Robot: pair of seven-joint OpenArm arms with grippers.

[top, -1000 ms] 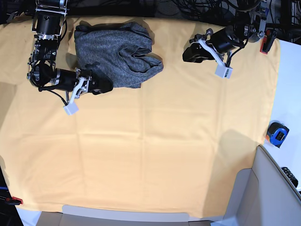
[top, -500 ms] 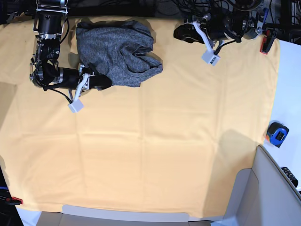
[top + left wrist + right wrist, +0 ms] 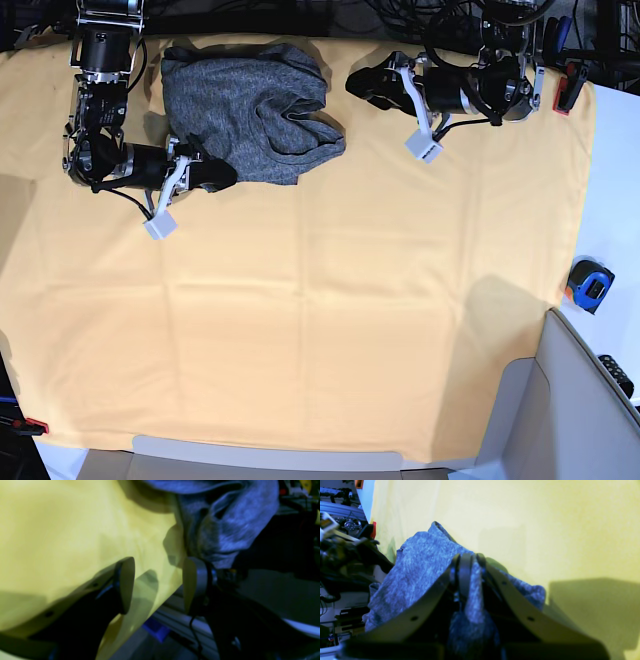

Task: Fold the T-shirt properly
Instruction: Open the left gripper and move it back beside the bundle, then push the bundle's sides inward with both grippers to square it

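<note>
Over yellow cloth, left hand has neared T-shirt.

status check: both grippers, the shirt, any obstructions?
Right gripper shut on the T-shirt, near edge. Left gripper open, short of the shirt, over the yellow cloth. Shirt bunched, unfolded. Nothing in the way.

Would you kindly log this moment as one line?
right gripper: shut on T-shirt | left gripper: open, near shirt | shirt: bunched

T-shirt heathered dark grey; cloth plain yellow-orange; tape measure blue and black.
</note>
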